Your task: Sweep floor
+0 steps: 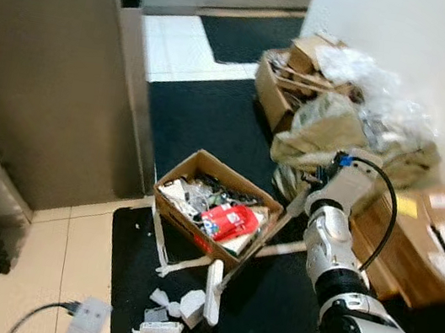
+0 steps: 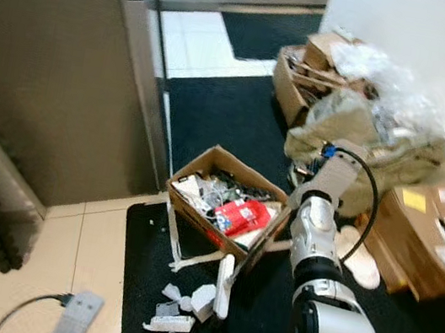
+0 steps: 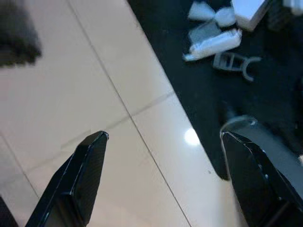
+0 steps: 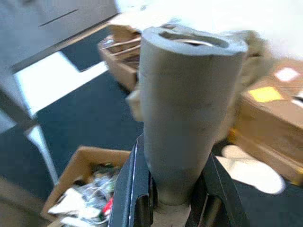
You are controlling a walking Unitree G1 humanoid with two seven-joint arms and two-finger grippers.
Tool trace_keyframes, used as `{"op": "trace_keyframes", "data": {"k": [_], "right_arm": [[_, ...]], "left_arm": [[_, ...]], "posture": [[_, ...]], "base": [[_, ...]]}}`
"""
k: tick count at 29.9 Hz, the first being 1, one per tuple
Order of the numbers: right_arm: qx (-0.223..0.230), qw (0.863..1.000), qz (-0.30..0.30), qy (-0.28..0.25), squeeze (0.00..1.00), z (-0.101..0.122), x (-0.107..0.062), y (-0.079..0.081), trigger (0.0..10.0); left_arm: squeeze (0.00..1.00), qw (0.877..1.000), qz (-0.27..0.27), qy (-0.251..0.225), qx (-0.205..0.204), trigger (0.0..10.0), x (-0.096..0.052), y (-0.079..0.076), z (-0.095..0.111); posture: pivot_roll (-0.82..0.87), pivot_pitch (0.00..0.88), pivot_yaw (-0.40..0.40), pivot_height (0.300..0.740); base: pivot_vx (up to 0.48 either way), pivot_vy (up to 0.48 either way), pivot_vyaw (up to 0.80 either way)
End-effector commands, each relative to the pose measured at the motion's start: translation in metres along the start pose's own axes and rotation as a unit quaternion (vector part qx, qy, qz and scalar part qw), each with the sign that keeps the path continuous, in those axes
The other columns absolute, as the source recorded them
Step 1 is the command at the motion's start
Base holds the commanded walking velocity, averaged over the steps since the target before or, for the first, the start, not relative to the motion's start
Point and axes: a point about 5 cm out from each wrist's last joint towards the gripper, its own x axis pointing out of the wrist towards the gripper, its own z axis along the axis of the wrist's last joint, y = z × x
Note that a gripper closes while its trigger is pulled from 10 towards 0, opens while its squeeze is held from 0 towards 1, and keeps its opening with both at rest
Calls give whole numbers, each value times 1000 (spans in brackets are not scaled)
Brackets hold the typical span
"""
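Observation:
My right gripper (image 4: 173, 198) is shut on the grey foam grip of a broom handle (image 4: 187, 109). From the right wrist (image 1: 346, 185) the thin handle (image 1: 266, 240) slants down to a white sweeper head (image 1: 213, 291) on the black mat (image 1: 280, 330). Small white and grey scraps (image 1: 171, 310) lie on the mat beside the head, next to the tiled floor (image 1: 62, 259). My left gripper (image 3: 163, 137) hangs open above the cream tiles, with the same scraps (image 3: 213, 39) on the mat edge ahead of it.
An open cardboard box (image 1: 211, 207) full of rubbish stands on the mat just beyond the sweeper head. Bags and cartons (image 1: 360, 113) are heaped along the right wall. A tall grey cabinet (image 1: 52, 61) fills the left. A grey dustpan (image 1: 85, 321) lies at the mat edge.

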Motion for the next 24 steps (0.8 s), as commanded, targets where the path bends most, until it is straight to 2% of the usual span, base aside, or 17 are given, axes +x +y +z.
{"op": "trace_keyframes", "data": {"k": [1,3,10,17,24], "right_arm": [[-13,1000,4,-14,0,5,1,-2,10000],[-22,1000,2,-18,0,5,1,0,10000],[-20,1000,3,-22,0,6,1,2,10000],[-7,1000,4,17,0,-12,-5,-2,10000],[-14,999,20,31,0,-21,-9,5,10000]], "left_arm": [[0,1000,-5,6,-5,10000,-1,2,-5],[0,1000,-1,3,-7,10000,0,7,-1],[0,1000,-3,-1,-9,10000,1,0,4],[0,1000,-4,7,-9,10000,0,-6,-1],[0,1000,3,9,-16,10000,-1,-4,-3]], "posture": [[-78,90,37,740],[-73,64,35,740],[-70,57,36,740],[-60,61,28,740],[-64,63,5,740]], "base": [[0,0,-750],[0,0,-750],[0,0,-750],[0,0,-750],[0,0,-750]]}}
